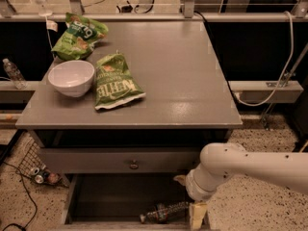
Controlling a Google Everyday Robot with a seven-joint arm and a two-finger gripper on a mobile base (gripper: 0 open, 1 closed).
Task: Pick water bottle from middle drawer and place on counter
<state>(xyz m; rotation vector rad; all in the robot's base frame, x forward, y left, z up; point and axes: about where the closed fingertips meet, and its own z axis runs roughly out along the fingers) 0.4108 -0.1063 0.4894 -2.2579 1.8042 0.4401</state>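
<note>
At the bottom of the camera view, we find the middle drawer (110,201) standing open below the cabinet, its dark floor exposed between pale side walls. The water bottle (166,211) lies on its side inside this drawer, towards the front right, with its long axis running roughly left to right. We note that it rests on the drawer floor, not on the counter.

The gripper (196,215) hangs at the right end of the drawer, just beside the bottle's right end, and is cut off by the lower edge of the view. It is fully open and does not hold the bottle; we cannot tell whether it touches it. The white arm (250,165) enters from the right, bends at a rounded wrist in front of the cabinet's lower right corner and points down into the drawer.

Above the open drawer we record a closed drawer front (96,160) with a small round knob (134,164).

The counter (183,71) carries:
- a white bowl (71,77) at its left side
- a green chip bag (115,82) just beside the bowl, on its right
- a second green bag (79,34) behind the bowl, near the rear left corner

A clear bottle (13,73) stands on a ledge to the left of the cabinet, well apart from the drawer. The floor (250,211) around the cabinet is speckled.
</note>
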